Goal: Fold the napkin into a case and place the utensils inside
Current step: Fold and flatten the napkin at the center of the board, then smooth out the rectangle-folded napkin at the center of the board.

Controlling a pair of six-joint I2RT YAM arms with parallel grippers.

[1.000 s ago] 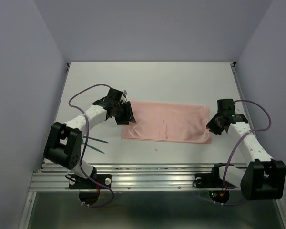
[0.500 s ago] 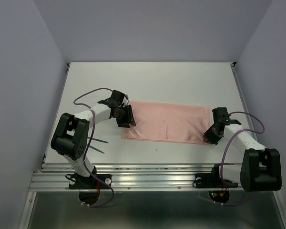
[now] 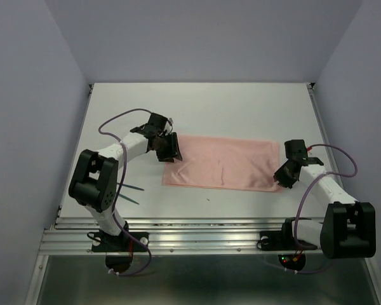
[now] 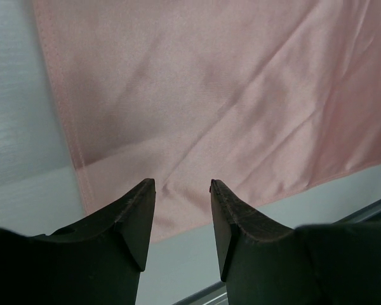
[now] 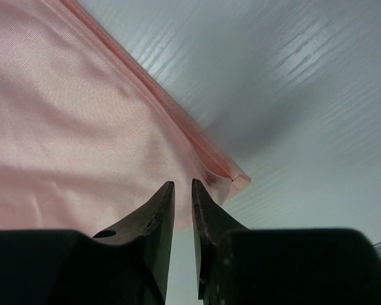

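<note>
Napkin (image 3: 222, 162) lies folded once into a flat rectangle on my desk (image 3: 203, 101), with more folding left. Left tool (image 3: 170, 149) gapes above its left edge. Right tool (image 3: 282, 180), jaws a slit apart, sits at its near-right corner. Utensils (image 3: 130, 192) lie left of it, still outside.

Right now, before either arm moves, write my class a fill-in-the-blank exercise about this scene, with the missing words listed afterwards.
1. The salmon-pink napkin lies flat on the white ____.
2. The left pincer is above one end of the napkin with its jaws ____.
3. The teal utensils lie on the robot's ____ side of the napkin.
Missing words: table; open; left.
</note>
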